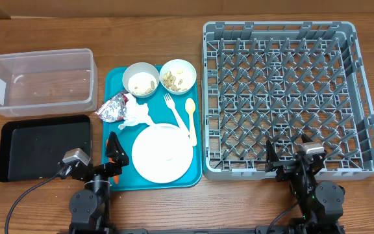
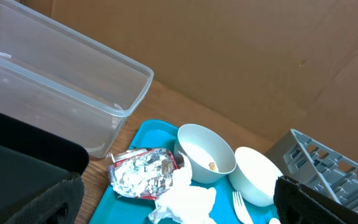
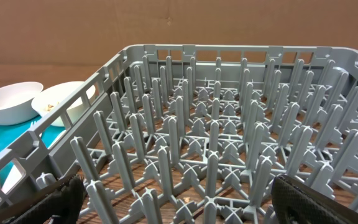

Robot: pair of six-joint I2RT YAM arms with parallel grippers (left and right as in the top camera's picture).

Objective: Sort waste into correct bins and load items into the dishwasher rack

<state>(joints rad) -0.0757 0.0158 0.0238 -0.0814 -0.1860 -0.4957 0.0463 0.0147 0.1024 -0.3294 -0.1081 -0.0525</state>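
Teal tray (image 1: 112, 81): two white bowls (image 1: 140, 79) holding food bits (image 1: 171, 79) at its far edge; foil wrapper (image 1: 113, 107) and napkin (image 1: 137, 114) by its left edge; fork (image 1: 173, 110) and spoon (image 1: 190, 120) mid-tray; plate (image 1: 163, 152) at its near edge. Clear tub (image 1: 41, 84), black tray (image 1: 44, 146) and grey rack (image 1: 278, 27) stand empty.

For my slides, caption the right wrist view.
Open right gripper above the grey dishwasher rack, two white bowls at left.

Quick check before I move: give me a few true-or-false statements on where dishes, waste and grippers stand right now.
1. The dishwasher rack holds no dishes. True.
2. The plate lies in the black tray. False: the plate lies on the teal tray.
3. Both bowls contain food bits. True.
4. The foil wrapper is in the clear tub. False: the foil wrapper lies on the teal tray, beside the napkin.
5. The left gripper is shut on the fork. False: the left gripper is open; the fork lies on the teal tray.
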